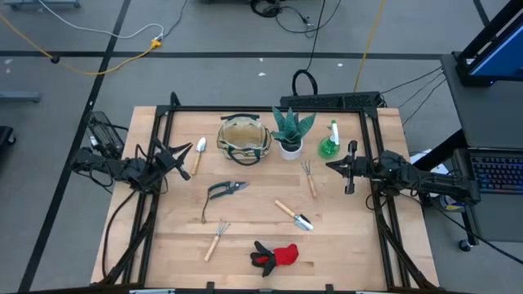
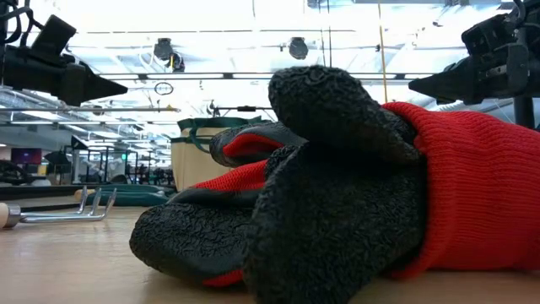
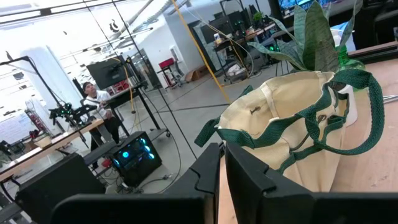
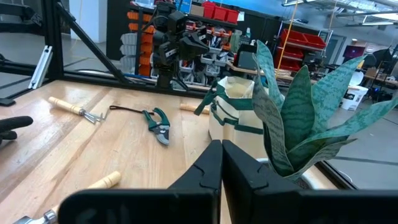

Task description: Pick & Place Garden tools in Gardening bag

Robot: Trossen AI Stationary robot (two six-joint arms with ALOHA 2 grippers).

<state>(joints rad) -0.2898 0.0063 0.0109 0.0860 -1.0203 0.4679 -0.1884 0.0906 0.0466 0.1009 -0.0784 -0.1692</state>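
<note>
The tan gardening bag (image 1: 243,139) with green trim stands open at the table's far middle; it also shows in the left wrist view (image 3: 298,124) and the right wrist view (image 4: 239,112). Around it lie a trowel (image 1: 197,155), pruning shears (image 1: 222,193), a fork (image 1: 309,176), a second trowel (image 1: 293,215), a rake (image 1: 216,238) and red-black gloves (image 1: 275,256). A green spray bottle (image 1: 329,142) stands at the far right. My left gripper (image 1: 181,155) is shut and empty at the left. My right gripper (image 1: 332,167) is shut and empty at the right.
A teal spiky plant in a white pot (image 1: 290,131) stands just right of the bag. Black frame rails (image 1: 155,204) run along the table's left, right and far sides. A person (image 3: 93,93) sits at a desk in the room beyond the table.
</note>
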